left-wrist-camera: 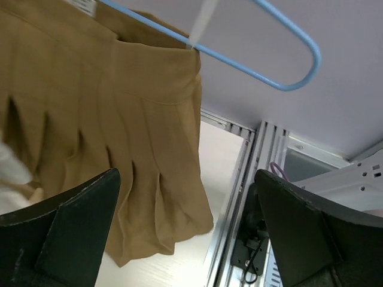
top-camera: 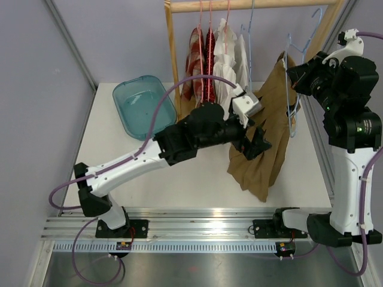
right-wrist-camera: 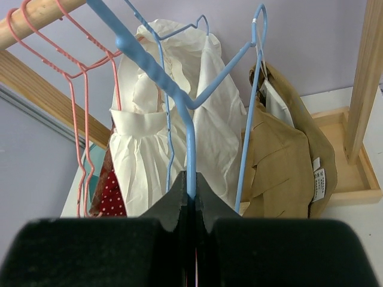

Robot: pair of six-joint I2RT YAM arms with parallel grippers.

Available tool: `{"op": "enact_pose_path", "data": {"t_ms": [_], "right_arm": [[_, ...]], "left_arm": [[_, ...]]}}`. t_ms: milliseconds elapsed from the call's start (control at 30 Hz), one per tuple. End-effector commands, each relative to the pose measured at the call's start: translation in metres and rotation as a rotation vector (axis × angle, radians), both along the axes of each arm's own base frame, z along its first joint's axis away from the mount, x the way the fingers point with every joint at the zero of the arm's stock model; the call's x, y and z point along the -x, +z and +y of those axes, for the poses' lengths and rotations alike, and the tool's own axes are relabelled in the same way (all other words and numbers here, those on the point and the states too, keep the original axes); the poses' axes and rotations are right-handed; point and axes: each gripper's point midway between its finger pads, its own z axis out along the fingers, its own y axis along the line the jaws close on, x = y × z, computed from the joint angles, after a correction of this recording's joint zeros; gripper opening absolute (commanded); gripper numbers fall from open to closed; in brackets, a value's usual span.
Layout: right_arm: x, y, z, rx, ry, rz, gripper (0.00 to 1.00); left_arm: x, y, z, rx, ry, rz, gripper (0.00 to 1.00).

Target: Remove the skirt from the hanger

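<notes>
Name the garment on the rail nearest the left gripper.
The tan skirt on the blue hanger, hanging farthest right; the open left gripper is beside it. The white garment and red garment hang further left.

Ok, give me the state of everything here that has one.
tan skirt: hanging from the blue hanger.
blue hanger: clamped by the right gripper.
right gripper: shut on blue hanger.
left gripper: open, holding nothing.
teal bin: empty.
white garment: hanging on the wooden rail.
</notes>
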Motion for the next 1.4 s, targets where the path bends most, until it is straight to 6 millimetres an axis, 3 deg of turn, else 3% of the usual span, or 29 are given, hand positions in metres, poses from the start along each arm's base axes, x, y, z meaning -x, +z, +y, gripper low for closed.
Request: {"op": "enact_pose_path", "data": {"t_ms": [0, 33, 300, 600, 667, 700, 733, 833, 967, 1100, 1167, 1233, 1367], "right_arm": [[0.027, 0.035, -0.004, -0.041, -0.017, -0.131, 0.00], [0.031, 0.034, -0.004, -0.043, -0.017, -0.130, 0.00], [0.053, 0.027, -0.003, -0.098, -0.010, -0.111, 0.00], [0.065, 0.037, 0.006, -0.143, 0.036, -0.135, 0.00], [0.066, 0.039, 0.008, -0.157, 0.048, -0.137, 0.00], [0.067, 0.039, 0.011, -0.160, 0.062, -0.136, 0.00], [0.067, 0.040, 0.012, -0.163, 0.067, -0.139, 0.00], [0.065, 0.032, 0.011, -0.162, 0.061, -0.138, 0.00], [0.053, 0.004, 0.005, -0.145, 0.021, -0.090, 0.00], [0.043, -0.007, -0.003, -0.143, -0.031, -0.096, 0.00], [0.038, -0.014, -0.006, -0.139, -0.050, -0.089, 0.00], [0.034, -0.013, -0.012, -0.141, -0.084, -0.103, 0.00], [0.025, -0.021, -0.015, -0.139, -0.111, -0.102, 0.00]], "left_arm": [[0.022, 0.046, -0.022, 0.167, -0.119, -0.059, 0.99], [0.023, 0.039, -0.030, 0.163, -0.126, -0.042, 0.99], [0.025, 0.035, -0.055, 0.214, -0.159, -0.042, 0.98], [0.036, 0.024, -0.077, 0.218, -0.256, 0.001, 0.67], [0.035, 0.017, -0.077, 0.206, -0.248, 0.014, 0.38], [0.034, 0.025, -0.075, 0.233, -0.241, 0.006, 0.25], [0.033, 0.026, -0.074, 0.239, -0.232, 0.006, 0.00], [0.031, 0.033, -0.066, 0.241, -0.202, 0.007, 0.00], [0.042, 0.047, -0.057, 0.220, -0.217, -0.014, 0.00], [0.073, 0.063, -0.054, 0.200, -0.281, -0.068, 0.00], [0.086, 0.059, -0.057, 0.167, -0.319, -0.069, 0.00], [0.106, 0.070, -0.058, 0.173, -0.362, -0.099, 0.00], [0.140, 0.073, -0.058, 0.138, -0.432, -0.127, 0.00]]}}
